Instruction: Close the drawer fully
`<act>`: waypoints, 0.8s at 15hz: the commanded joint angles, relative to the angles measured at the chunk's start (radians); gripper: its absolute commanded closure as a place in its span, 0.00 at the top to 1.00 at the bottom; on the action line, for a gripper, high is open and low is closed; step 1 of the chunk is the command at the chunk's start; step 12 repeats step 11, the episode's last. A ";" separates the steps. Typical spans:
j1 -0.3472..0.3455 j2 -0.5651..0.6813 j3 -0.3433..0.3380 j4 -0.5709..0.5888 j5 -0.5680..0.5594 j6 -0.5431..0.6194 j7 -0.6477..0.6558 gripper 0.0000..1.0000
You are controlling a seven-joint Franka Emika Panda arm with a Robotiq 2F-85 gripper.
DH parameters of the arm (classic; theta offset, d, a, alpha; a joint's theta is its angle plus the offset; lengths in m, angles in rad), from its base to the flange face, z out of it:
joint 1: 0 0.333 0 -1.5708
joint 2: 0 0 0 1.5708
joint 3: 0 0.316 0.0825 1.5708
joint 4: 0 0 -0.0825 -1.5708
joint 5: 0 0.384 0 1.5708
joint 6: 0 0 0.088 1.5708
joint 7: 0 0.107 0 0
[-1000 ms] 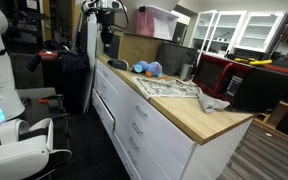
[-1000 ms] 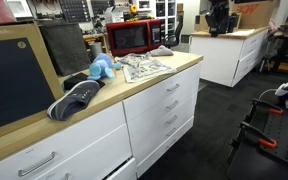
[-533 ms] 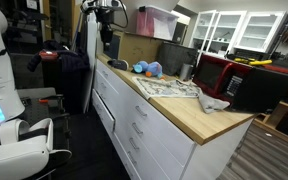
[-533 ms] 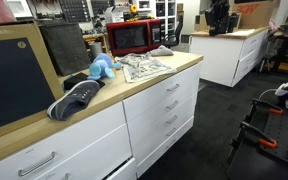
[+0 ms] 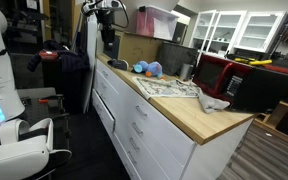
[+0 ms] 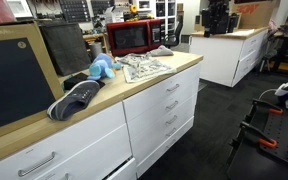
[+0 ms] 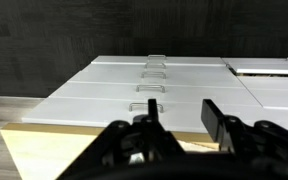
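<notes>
Exterior view: the gripper [image 5: 108, 44] hangs at upper left, near the far end of the cabinet [image 5: 134, 120]. Exterior view: the drawer [image 6: 54, 142] lies at lower left and still sticks out, so it is still well open. Wrist view: the fingers [image 7: 212, 118] are spread wide and hold nothing, with 4 stacked handles [image 7: 150, 104] above them in the frame; the push is best placed flat and square on the middle of the front.
</notes>
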 commanded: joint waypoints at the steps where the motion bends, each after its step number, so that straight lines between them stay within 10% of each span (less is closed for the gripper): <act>1: 0.013 -0.050 0.016 -0.064 -0.018 0.146 0.038 0.82; 4: 0.008 -0.045 0.017 -0.055 0.018 0.179 0.070 1.00; 12: 0.001 -0.032 0.017 -0.025 0.051 0.122 0.136 1.00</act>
